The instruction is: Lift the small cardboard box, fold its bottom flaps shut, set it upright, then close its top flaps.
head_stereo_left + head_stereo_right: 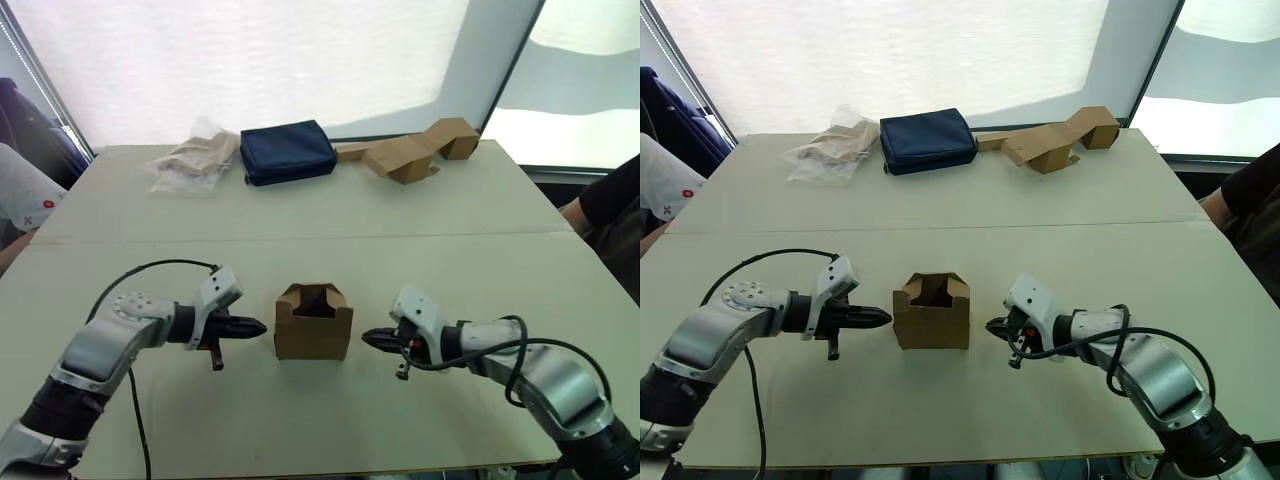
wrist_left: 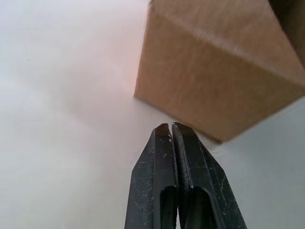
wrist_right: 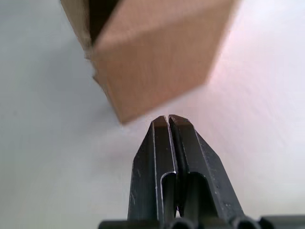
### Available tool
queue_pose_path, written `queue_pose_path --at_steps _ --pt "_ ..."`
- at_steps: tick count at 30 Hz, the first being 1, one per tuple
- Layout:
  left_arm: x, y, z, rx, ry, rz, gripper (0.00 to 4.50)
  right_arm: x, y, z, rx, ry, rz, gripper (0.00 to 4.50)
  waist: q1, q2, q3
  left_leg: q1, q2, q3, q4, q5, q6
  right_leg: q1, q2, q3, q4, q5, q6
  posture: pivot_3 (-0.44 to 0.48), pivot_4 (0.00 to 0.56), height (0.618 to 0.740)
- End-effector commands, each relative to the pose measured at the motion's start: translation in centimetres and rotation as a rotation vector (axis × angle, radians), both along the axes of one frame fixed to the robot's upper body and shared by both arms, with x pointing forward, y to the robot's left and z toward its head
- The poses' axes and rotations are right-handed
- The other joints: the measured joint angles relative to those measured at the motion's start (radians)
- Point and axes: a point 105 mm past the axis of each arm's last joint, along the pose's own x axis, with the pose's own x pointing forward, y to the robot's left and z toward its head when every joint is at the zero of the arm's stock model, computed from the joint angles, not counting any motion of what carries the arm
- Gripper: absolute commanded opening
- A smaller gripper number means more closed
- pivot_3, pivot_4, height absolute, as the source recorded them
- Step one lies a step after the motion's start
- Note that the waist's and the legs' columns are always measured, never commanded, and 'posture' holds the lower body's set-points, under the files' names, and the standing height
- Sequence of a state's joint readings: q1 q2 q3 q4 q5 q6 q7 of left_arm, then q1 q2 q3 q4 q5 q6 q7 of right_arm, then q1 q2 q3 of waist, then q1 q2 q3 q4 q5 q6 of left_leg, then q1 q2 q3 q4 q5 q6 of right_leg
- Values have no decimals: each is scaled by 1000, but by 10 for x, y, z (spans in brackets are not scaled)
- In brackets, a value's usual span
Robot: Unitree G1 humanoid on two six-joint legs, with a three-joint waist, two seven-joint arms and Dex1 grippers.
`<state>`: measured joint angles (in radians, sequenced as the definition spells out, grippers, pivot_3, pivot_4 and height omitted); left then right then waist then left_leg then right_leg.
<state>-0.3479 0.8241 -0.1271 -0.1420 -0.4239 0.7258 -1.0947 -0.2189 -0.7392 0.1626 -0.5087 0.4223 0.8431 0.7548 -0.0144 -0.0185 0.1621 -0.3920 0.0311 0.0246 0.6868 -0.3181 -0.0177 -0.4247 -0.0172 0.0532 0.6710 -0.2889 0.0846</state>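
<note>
One small cardboard box (image 1: 313,322) is seen standing on the tabletop (image 1: 320,215) toward the near edge, about midway between the side edges, its top flaps raised and the inside open to view. Two hands are counted, one at each side of it. The left hand (image 1: 258,327) is held just beside the box's left wall with its fingers pressed together, gripping nothing. The right hand (image 1: 368,338) is held just beside the right wall, fingers likewise together and empty. Along the far edge three things are laid: one crumpled clear bag (image 1: 192,158), one dark navy pouch (image 1: 287,151) and one long folded cardboard piece (image 1: 410,150).
</note>
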Motion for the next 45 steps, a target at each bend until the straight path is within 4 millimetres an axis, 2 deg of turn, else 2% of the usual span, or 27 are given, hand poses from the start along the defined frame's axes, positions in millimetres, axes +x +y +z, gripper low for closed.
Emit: queue_pose_path --at_steps 1,3,5,12,19,30,41,45 --pt "6 4 31 -75 -25 -28 52 7 -1 38 97 -97 23 0 1 0 0 0 0 0 0 0 0 0 0 0 0 0 0 0 150 740" --pt "3 0 45 -125 2 -75 52 12 2 54 151 -140 40 0 0 0 0 0 0 0 0 0 0 0 0 0 0 0 0 0 150 740" --pt "6 -2 50 -142 1 -86 52 12 7 60 181 -151 69 0 0 0 0 -1 0 0 0 0 0 0 0 0 0 0 0 0 150 740" --pt "13 -17 57 -171 -17 -130 52 18 25 63 180 -152 150 0 -1 0 0 0 0 0 -1 0 0 0 0 0 0 0 0 0 150 740" --pt "7 -32 51 -178 -1 -191 52 24 36 58 162 -142 201 0 0 0 0 0 0 0 -1 0 0 0 0 0 0 0 0 0 150 740" --pt "13 -48 35 -167 -27 -204 52 30 46 44 114 -130 244 0 0 0 0 0 0 0 0 0 0 0 0 0 0 0 0 0 150 740" --pt "18 -47 39 -187 -52 -187 52 32 44 42 91 -138 258 0 0 0 0 0 0 0 0 0 0 0 0 0 0 0 0 0 150 740" --pt "22 -30 53 -223 -48 -150 52 32 39 61 158 -182 231 0 -3 0 0 0 0 0 0 0 0 0 0 0 0 0 0 0 150 740"
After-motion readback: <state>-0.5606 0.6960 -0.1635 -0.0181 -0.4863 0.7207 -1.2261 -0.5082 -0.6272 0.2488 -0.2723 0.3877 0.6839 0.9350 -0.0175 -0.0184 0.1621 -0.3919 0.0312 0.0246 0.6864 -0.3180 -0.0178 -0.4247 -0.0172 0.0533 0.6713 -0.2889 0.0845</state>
